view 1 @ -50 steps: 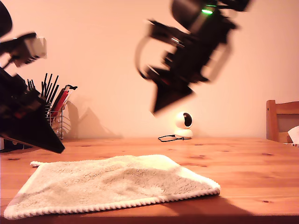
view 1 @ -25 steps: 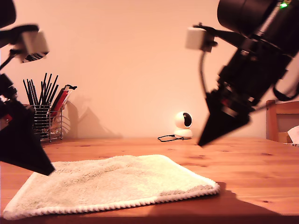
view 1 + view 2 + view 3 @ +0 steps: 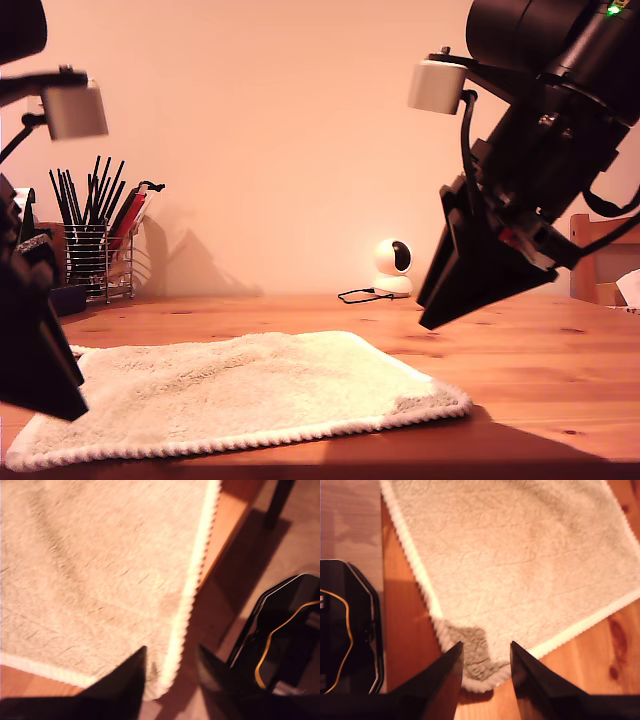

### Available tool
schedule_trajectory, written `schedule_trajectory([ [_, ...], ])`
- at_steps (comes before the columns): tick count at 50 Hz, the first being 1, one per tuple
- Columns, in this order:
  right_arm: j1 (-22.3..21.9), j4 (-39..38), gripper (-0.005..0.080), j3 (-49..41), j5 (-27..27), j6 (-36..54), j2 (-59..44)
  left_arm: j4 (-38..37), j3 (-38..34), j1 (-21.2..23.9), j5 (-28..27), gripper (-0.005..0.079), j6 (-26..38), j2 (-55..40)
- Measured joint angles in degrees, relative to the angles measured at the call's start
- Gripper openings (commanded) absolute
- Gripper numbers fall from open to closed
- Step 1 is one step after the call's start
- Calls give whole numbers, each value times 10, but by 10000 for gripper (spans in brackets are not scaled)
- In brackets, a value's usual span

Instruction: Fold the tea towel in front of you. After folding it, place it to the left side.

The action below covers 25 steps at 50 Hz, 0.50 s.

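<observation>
tea towel (image 3: 250,395) lies flat on the wooden table (image 3: 540,380), corded hem along the near edge. one dark gripper (image 3: 445,310) hangs above its corner on the exterior view's right; another arm (image 3: 35,350) overlaps the towel's end at the exterior view's left.

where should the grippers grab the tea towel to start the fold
Best by the two near corners, from above. The tea towel lies flat on the table, so only its corded hem gives an edge to pinch. My first gripper and my second gripper each hang open over a corner at the table's front edge; lowering and pinching there looks right.
</observation>
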State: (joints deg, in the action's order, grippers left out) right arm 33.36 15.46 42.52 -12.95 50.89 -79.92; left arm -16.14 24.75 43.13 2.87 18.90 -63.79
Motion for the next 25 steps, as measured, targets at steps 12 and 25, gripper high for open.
schedule_trajectory([
  [12,-3,-2,265,0,0,0,0,25,0,0,9,401,23,-46],
  [25,-3,-3,265,0,0,-14,0,59,0,0,13,400,35,-99],
])
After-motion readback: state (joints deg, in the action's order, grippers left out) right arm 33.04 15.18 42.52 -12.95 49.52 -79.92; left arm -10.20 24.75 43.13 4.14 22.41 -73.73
